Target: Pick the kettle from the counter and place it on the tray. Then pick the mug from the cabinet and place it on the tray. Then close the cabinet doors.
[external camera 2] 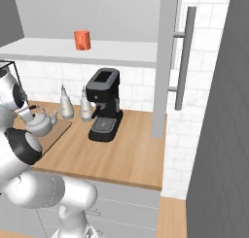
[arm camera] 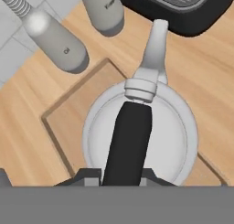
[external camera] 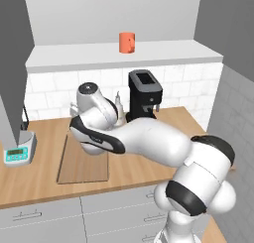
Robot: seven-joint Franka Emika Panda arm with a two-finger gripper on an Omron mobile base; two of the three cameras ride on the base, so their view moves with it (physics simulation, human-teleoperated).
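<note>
The kettle (external camera 2: 40, 122) sits over the far right corner of the tray (external camera: 82, 165), its spout pointing toward the coffee machine (external camera 2: 104, 105); whether its base touches the board cannot be told. In the hand view the gripper (arm camera: 122, 175) comes straight down on the kettle (arm camera: 141, 136), and its fingers are clamped on the arched black handle (arm camera: 129, 145), which runs between them toward the lid knob. The arm folds low across the counter (external camera: 44, 180), elbow near the front edge, wrist bent down over the tray's back edge.

The left base view has the arm's white body covering the kettle but shows most of the tray lying lengthwise toward the wall, and a small scale (external camera: 19, 150) at the counter's left end. The right base view shows the kettle in side profile beside two grey bottles (external camera 2: 66, 104) standing near the back edge. The mug (external camera: 127, 42) stands on the cabinet shelf (external camera: 124, 54) above, well apart from the kettle, and a cabinet door (external camera 2: 165, 62) stands open.
</note>
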